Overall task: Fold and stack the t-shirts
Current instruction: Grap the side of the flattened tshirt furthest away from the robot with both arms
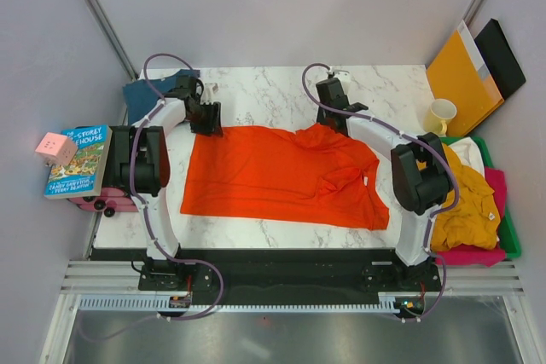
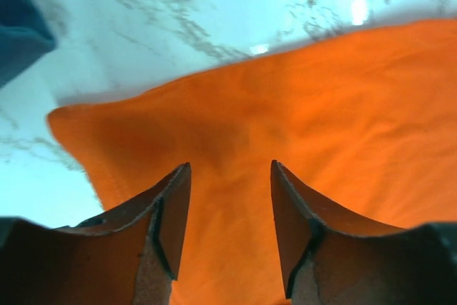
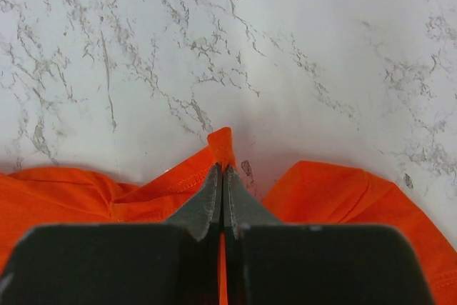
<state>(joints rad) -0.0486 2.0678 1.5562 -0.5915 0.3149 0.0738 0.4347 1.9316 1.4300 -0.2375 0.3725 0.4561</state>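
The right gripper (image 3: 223, 171) pinched only a sliver of the bright orange-red cloth t-shirt (image 1: 273, 172); the left gripper (image 2: 230, 198) gaped above its corner. Pulling might free that sliver.

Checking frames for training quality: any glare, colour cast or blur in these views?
Left wrist: the marble table looks bluish, with a glare spot top right; the left gripper looks soft and orange-tinged above the orange t-shirt. Right wrist: marble veins sharp, light even. Top external: evenly lit, soft shadows only.
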